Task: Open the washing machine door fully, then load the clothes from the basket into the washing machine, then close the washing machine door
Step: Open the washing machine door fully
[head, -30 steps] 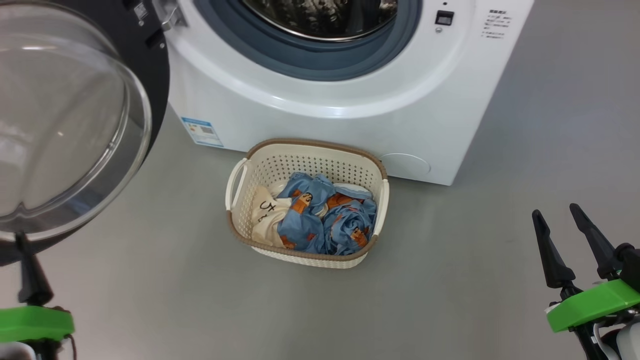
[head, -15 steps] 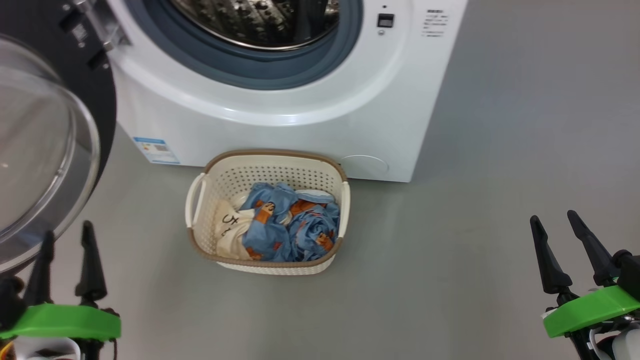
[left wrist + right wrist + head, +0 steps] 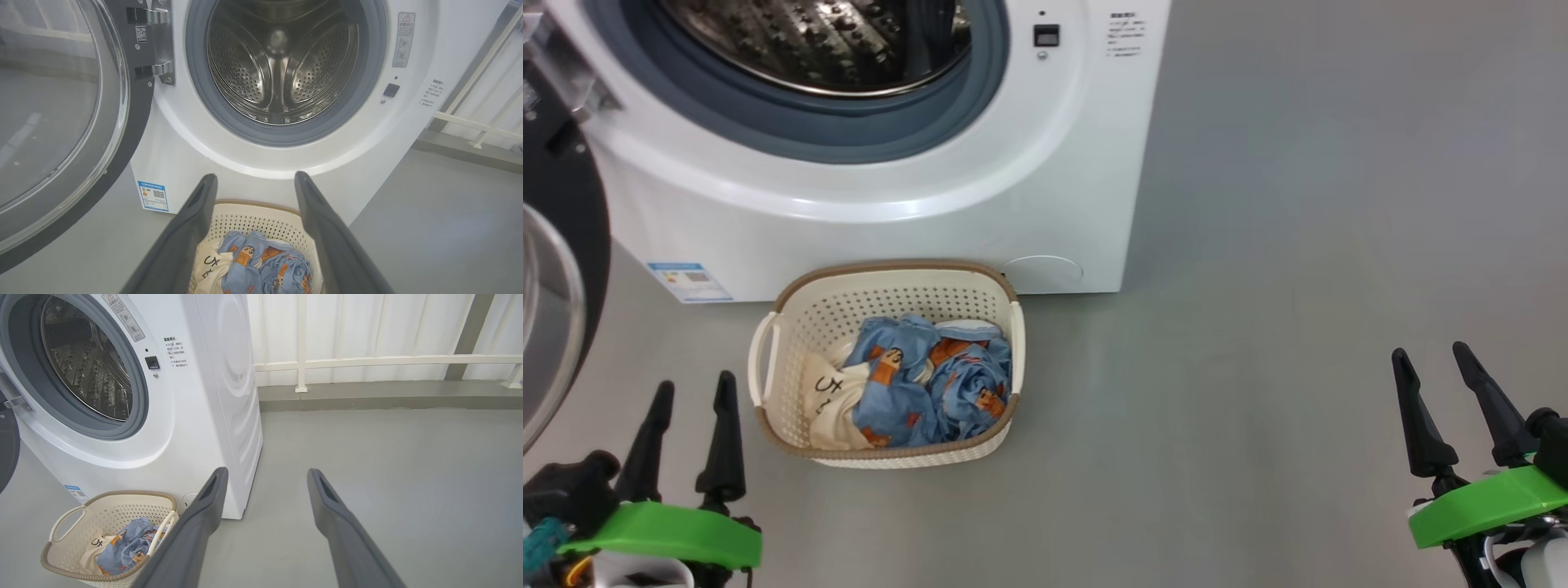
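Blue clothes (image 3: 907,384) in basket (image 3: 890,296) before washing machine (image 3: 866,237); door (image 3: 53,114) seemingly fully open; left gripper (image 3: 696,380) and right gripper (image 3: 1429,349) wide, empty.

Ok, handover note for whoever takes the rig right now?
Open and empty: left pincer, well above the floor, short of the basket; right pincer, far right above the floor.
The washing machine door stands wide open on the left; drum empty.
The basket sits on the floor before the washing machine, the clothes inside.
Done: door opened. Left: load the clothes, close the door.
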Controlling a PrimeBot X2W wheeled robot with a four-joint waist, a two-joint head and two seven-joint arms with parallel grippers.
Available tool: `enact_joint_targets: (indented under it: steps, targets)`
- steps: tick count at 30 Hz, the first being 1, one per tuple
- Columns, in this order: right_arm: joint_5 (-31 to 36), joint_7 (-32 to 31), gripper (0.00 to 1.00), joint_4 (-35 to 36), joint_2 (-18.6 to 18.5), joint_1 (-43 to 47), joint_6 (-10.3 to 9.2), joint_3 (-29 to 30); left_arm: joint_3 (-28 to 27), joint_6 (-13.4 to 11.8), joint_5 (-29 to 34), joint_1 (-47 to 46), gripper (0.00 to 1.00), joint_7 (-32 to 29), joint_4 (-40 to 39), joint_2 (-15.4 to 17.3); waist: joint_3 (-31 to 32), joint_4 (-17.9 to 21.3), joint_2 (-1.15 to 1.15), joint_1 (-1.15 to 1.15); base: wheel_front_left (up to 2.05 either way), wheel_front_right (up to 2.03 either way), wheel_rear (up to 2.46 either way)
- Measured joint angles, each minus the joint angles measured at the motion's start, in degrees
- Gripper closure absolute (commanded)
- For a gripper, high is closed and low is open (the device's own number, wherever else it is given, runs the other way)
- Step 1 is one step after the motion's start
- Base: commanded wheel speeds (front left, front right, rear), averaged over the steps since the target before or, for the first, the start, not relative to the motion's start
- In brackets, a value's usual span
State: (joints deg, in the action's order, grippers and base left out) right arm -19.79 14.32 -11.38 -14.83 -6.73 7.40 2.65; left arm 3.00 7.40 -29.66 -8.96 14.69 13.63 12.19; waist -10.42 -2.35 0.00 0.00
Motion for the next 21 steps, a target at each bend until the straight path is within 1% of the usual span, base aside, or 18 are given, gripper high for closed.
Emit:
enact_joint_targets:
  steps: [10,21]
  targets:
    - [0.04,0.00,0.00,0.31,0.54,0.14,0.00,0.68,3.50,0.00,-0.98,1.01,0.00,0.00,-0.79,0.96,0.55,3.39,0.00,0.00,0.00,0.00,0.00]
    - [0.05,0.00,0.00,0.69,1.25,1.25,0.01,1.71,3.94,0.00,-1.53,1.01,0.00,0.00,-1.59,1.34,0.41,4.80,0.00,0.00,0.00,0.00,0.00]
